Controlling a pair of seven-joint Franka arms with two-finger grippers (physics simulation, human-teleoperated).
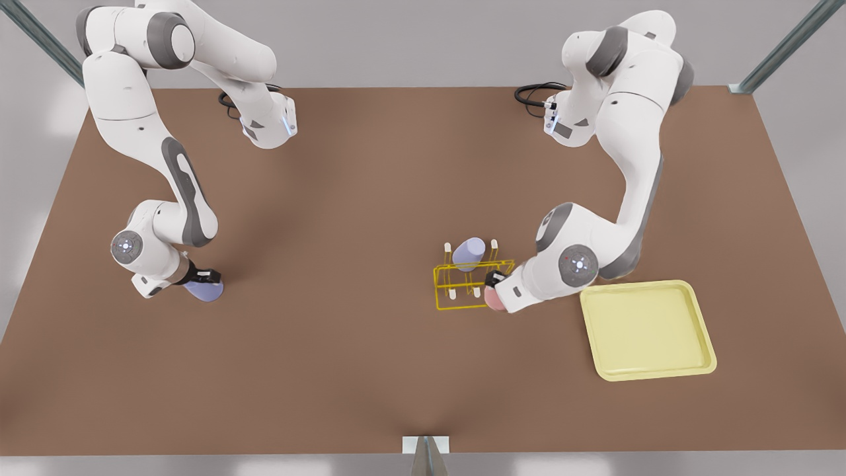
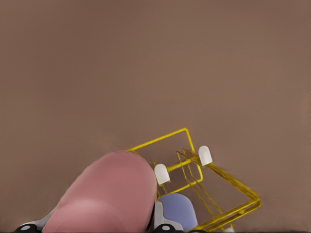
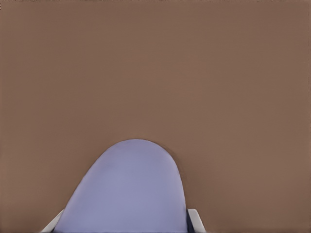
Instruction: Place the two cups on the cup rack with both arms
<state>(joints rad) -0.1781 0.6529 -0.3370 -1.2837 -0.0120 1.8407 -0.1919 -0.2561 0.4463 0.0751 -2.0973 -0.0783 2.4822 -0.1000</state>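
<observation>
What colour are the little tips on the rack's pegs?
White. The small yellow wire-frame cup rack has white peg tips, clearest in the left wrist view.

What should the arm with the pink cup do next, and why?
Probably nudge the pink cup over a free peg: the left gripper holds it beside the cup rack, where a lavender cup already sits. The right gripper holds a second lavender cup far off.
</observation>
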